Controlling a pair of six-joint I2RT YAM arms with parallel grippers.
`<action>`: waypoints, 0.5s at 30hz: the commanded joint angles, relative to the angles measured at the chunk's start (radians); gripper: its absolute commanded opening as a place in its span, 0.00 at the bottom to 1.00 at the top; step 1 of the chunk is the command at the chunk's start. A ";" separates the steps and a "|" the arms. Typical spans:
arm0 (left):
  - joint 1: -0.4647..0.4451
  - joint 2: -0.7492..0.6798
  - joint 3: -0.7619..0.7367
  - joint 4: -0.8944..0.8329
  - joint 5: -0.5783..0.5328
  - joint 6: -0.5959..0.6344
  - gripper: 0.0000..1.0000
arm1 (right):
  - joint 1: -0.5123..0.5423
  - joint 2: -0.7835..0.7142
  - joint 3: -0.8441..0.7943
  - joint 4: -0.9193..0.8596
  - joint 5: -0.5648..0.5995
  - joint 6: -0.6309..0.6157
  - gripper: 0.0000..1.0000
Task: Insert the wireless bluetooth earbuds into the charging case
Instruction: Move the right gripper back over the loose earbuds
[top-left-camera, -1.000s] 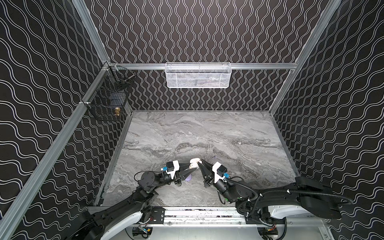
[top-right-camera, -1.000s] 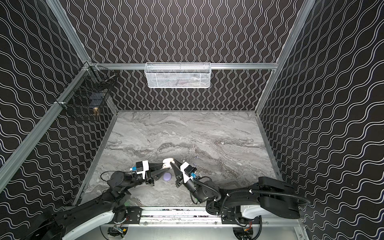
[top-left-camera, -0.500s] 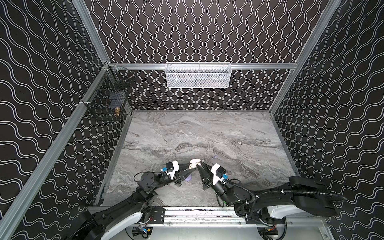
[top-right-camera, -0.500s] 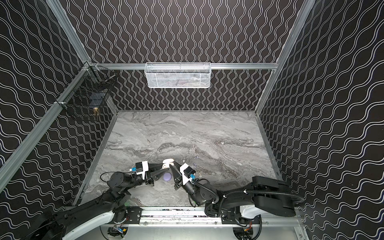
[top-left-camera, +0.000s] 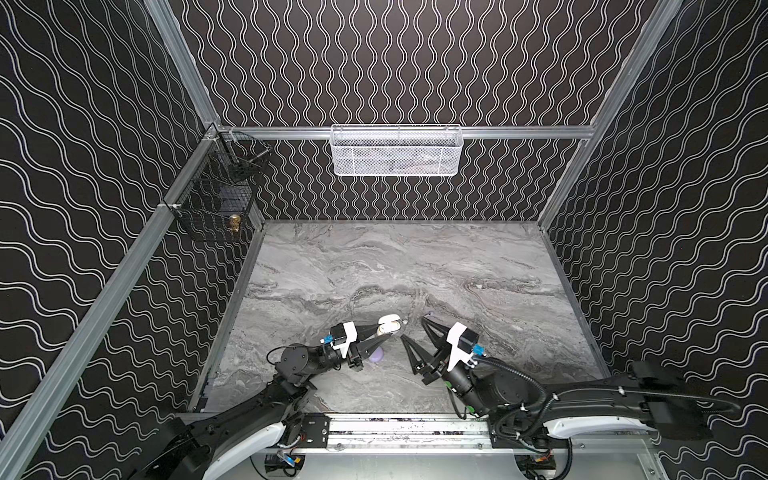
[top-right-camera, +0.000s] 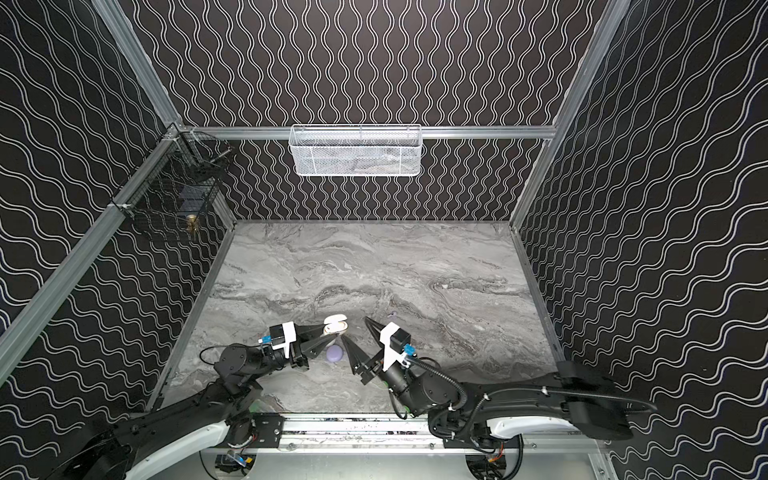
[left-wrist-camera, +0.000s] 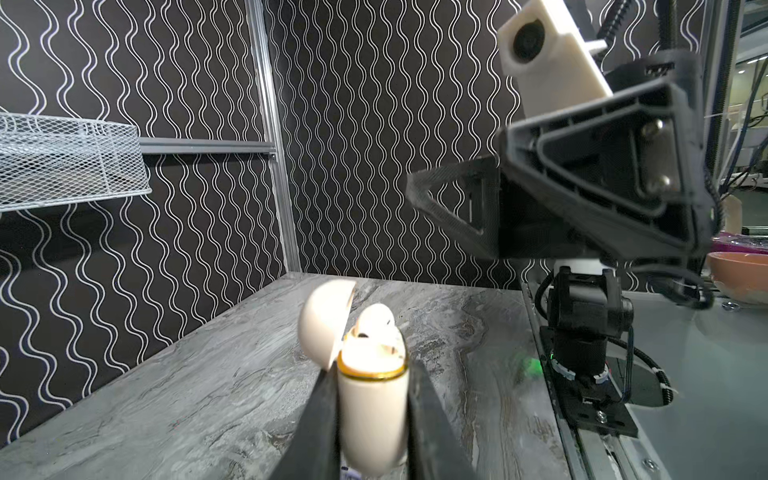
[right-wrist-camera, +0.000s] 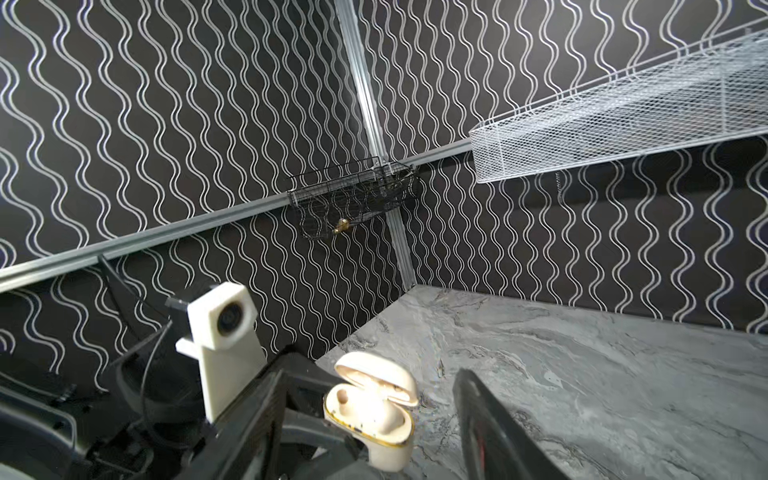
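Cream and glossy, the pebble-shaped plastic charging case (left-wrist-camera: 372, 415) is clamped between the two black fingers of the left pincer (left-wrist-camera: 372, 370). The fingers press on its two sides just under the thin gold rim. The case stands upright, and its rounded lid (left-wrist-camera: 326, 320) is swung open to one side. One small cream earbud (left-wrist-camera: 376, 319) sits inside the case, with its rounded head raised above the rim. Whether a second one sits next to it, I cannot tell.

In both top views the held case is at the near middle of the grey marble-patterned table (top-left-camera: 415, 257), and it is lifted well off the surface. Below the left fingers a closed lavender pebble-shaped case (top-left-camera: 377, 354) lies on the table.

The right pincer (top-left-camera: 413, 329) (top-right-camera: 354, 328) is just to the right of the cream case, near it but not touching. Its black fingers are spread wide apart and nothing is between them. Close to its farther fingertip there is a tiny lavender piece (top-right-camera: 392, 314) on the table, too small to identify.

A white wire-mesh basket (top-left-camera: 395, 151) hangs on the back wall, and a black wire basket (top-left-camera: 212, 199) hangs in the left corner.
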 joint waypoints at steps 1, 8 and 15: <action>0.001 0.042 -0.005 0.103 0.010 0.016 0.00 | -0.002 -0.086 0.072 -0.500 0.121 0.286 0.65; 0.000 0.099 0.007 0.116 0.022 0.021 0.00 | -0.119 -0.090 0.191 -1.193 0.058 0.665 0.60; 0.001 0.054 0.005 0.066 -0.002 0.039 0.00 | -0.330 0.039 0.107 -1.295 -0.215 0.779 0.54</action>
